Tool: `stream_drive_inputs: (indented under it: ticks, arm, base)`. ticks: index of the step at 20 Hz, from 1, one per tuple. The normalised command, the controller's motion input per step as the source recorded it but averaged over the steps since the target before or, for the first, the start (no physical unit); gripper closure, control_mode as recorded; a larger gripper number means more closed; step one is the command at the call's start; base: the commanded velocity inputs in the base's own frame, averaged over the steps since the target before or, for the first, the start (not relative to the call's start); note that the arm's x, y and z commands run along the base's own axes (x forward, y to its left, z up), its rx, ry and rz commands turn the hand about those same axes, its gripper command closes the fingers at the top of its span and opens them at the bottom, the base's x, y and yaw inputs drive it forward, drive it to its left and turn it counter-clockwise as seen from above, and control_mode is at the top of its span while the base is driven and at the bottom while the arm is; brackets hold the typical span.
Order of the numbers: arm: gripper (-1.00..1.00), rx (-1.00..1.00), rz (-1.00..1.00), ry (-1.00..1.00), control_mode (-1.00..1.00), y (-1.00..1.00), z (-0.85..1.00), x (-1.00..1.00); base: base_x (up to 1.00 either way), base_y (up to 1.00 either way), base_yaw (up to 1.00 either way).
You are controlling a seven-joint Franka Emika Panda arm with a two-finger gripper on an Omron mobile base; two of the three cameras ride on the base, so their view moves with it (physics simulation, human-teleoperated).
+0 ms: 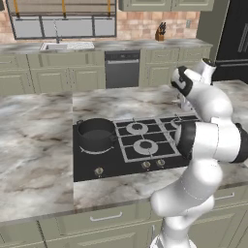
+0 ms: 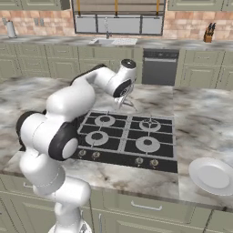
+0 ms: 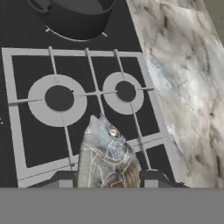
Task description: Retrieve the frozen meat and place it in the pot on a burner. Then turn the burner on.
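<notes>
The surface (image 1: 34, 145) is grey-brown marbled stone on an island with pale green drawer fronts, and a black cooktop (image 1: 109, 162) is set into it. Behind it the room has a long run of matching cabinets, a brick backsplash, a sink (image 1: 65, 46) under a window, a dark dishwasher (image 1: 122, 69) and a knife block (image 1: 159, 34).

Counted: 1 pot (image 1: 96, 133), 1 flat ringed burner (image 1: 97, 149) beneath it, 4 grated burners with pale caps, of which the right base view shows all 4 and the hand view 2, 4 knobs along the cooktop's front edge in the right base view, and 1 white plate (image 2: 212, 175).

The pot stands at the cooktop's left end in the left base view; in the hand view its dark wall (image 3: 76, 19) sits at the top. The plate on the surface right of the cooktop appears in the right base view. The hand view shows the frozen meat (image 3: 107, 155), a frosty grey-white fish-like piece, held between the 2 fingers (image 3: 107, 180), which are narrowed onto it above the grates. In both base views the meat is too hidden to make out.
</notes>
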Motion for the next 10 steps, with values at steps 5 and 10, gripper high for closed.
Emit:
stream_drive_inputs:
  ticks: [5, 10]
  arm:
    - [1.0, 0.0, 0.21, 0.11, -1.0, 0.81, 0.07, 0.34]
    - [1.0, -0.04, 0.26, 0.09, -1.0, 0.85, 0.0, 0.22]
  base:
    - [0.0, 0.0, 0.0]
    - [0.0, 0.0, 0.0]
